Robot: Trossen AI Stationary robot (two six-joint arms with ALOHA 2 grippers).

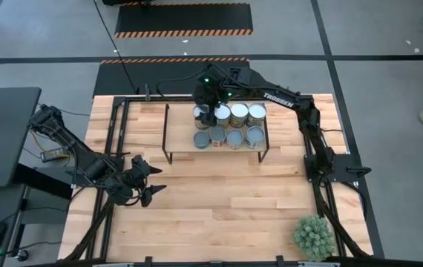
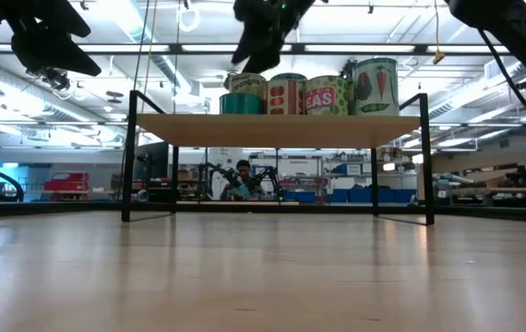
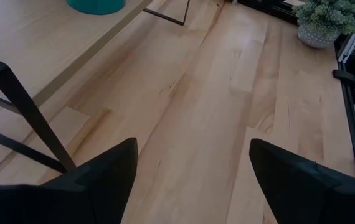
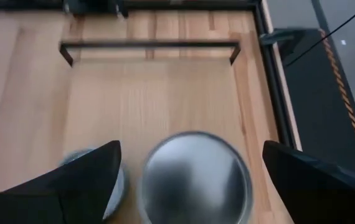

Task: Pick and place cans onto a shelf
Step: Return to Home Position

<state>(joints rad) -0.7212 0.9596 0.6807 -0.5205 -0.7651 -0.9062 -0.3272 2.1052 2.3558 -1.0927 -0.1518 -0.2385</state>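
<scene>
High view is showing all eight cans (image 1: 228, 126) standing on the shelf (image 1: 178, 137), packed in two rows of four toward its right end, touching one another. My right claw (image 1: 206, 110) is hovering over the leftmost can (image 4: 196, 177) of the row farther from the plant (image 1: 314, 237). In my right wrist view that round top is sitting between my fingers (image 4: 78, 180), which are spread wide and gripping nothing. Low view is showing this claw hanging above the can tops. My left claw (image 1: 154, 181) is waiting over bare bench (image 1: 234, 200) off the shelf's left end, fingers open and empty. That plant is standing at the bench's right corner.
</scene>
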